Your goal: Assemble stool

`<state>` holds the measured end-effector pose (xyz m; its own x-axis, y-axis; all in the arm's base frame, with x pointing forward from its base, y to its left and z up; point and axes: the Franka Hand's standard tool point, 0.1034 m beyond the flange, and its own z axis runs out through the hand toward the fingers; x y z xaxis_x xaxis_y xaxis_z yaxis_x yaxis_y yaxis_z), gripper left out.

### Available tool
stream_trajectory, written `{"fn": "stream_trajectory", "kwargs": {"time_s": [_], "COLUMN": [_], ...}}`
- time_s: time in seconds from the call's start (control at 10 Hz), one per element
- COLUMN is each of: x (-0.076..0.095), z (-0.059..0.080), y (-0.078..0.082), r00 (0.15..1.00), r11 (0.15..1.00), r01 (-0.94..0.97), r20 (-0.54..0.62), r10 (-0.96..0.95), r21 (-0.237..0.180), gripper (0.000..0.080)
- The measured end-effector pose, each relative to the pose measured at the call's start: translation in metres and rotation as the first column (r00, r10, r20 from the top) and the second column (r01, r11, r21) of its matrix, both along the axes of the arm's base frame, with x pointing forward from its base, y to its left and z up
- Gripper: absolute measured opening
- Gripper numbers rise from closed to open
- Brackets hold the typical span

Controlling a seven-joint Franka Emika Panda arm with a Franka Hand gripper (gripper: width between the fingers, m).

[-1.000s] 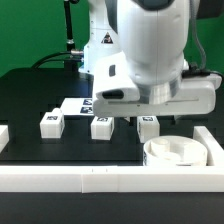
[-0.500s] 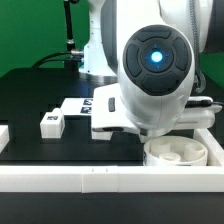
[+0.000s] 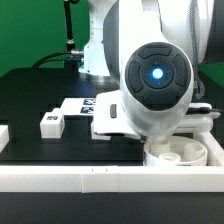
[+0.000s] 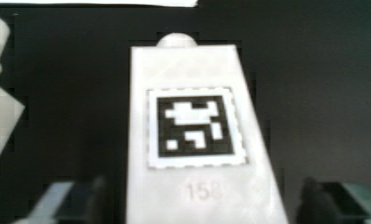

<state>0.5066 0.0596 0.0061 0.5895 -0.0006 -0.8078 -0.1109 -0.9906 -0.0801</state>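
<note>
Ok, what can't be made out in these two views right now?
- Wrist view: the dark fingers are cut off by the picture's edge and blur into the dark table, so contact with the tagged leg is unclear.
- Wrist view: the last digit of the small print under its tag is too blurred to read.
- Exterior view: the arm hides the fingers and part of the seat; only one leg shows clearly, a second partly.

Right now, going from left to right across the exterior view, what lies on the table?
loose white leg → marker board → partly hidden leg → round seat
</note>
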Motion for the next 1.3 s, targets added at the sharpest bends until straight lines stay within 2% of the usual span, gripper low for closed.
{"fn": "stream_trajectory", "kwargs": {"time_s": [0.1, 0.4, 0.5, 0.6, 0.8, 0.9, 1.1, 1.3], "x": [-0.001, 0.0, 0.003, 0.009, 0.017, 0.024, 0.032, 0.032], "z": [-0.001, 0.001, 0.006, 0.017, 0.053, 0.065, 0.079, 0.076], "y": [-0.001, 0.0, 0.001, 0.003, 0.002, 0.001, 0.001, 0.001], "r00": [1.0, 1.0, 1.0, 1.0, 1.0, 1.0, 0.999, 0.999], "r11": [1.0, 1.0, 1.0, 1.0, 0.999, 0.999, 0.999, 0.999], "r01": [0.0, -0.006, -0.012, -0.017, -0.019, -0.02, -0.021, -0.021], "r20": [-0.002, 0.002, 0.01, 0.027, -0.004, 0.0, 0.026, 0.033], "r10": [0.0, 0.006, 0.011, 0.016, 0.019, 0.02, 0.02, 0.02], "r21": [0.001, 0.008, 0.013, 0.014, 0.028, 0.031, 0.032, 0.031], "gripper": [0.0352, 0.0335, 0.0335, 0.0335, 0.0335, 0.0337, 0.0337, 0.0337]}}
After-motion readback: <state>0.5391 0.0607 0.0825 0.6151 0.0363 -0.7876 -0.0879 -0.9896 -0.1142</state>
